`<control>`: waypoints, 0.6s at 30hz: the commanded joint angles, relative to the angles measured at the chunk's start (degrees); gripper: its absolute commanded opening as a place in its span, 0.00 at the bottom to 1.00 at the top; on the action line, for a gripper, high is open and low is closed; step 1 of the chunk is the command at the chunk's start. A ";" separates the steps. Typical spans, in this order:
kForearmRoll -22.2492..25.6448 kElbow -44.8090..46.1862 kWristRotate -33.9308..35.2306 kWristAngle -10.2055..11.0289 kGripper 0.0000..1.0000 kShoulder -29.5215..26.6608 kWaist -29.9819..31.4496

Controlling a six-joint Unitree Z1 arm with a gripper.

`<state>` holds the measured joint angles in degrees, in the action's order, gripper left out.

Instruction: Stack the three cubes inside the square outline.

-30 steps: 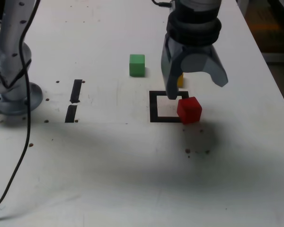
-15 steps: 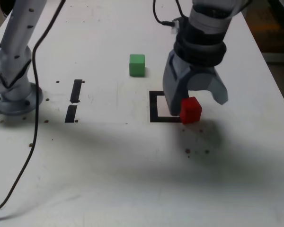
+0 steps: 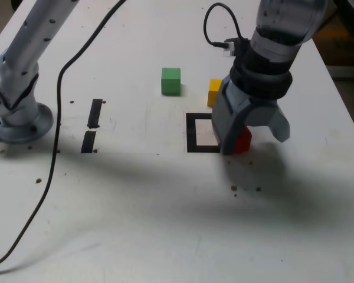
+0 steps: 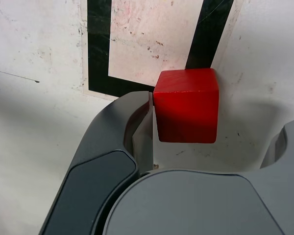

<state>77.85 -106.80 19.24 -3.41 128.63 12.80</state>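
A robot arm's gripper (image 3: 248,134) straddles the red cube (image 3: 243,140) on a white table (image 3: 165,206), its jaws spread wide and not yet closed on anything. In the wrist view one jaw stands just beside or against a side face of the red cube (image 4: 187,105), while the other stands well apart on the opposite side. The cube rests on the table at the corner of the square outline (image 3: 192,132), on or just over the tape there, at about 4 o'clock from the outline's middle in the exterior view; the white inside of the outline holds nothing.

Judged from this, the step in hand is the first pick: the red cube appears framed for grasping. The next move would call for closing the jaws squarely on the cube's opposite faces, lifting it clear, and setting it down inside the tape frame.

Farther off, the yellow cube (image 3: 214,92) sits just beyond the outline at about 1 o'clock from it, partly hidden by the gripper. The green cube (image 3: 171,81) lies farther away at about 11 o'clock, untouched. Two short black tape strips (image 3: 92,125) lie well apart toward 9 o'clock, near the arm's base (image 3: 12,118).
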 commanded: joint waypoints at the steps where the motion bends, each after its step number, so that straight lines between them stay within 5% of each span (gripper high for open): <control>1: 0.07 -0.04 0.09 -0.11 0.87 0.52 -0.21; 8: 0.09 0.17 -0.13 -0.99 0.74 1.87 -0.77; 18: 0.62 -1.12 -0.32 0.62 0.30 1.41 -0.85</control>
<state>78.23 -107.56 18.99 -3.02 130.55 12.05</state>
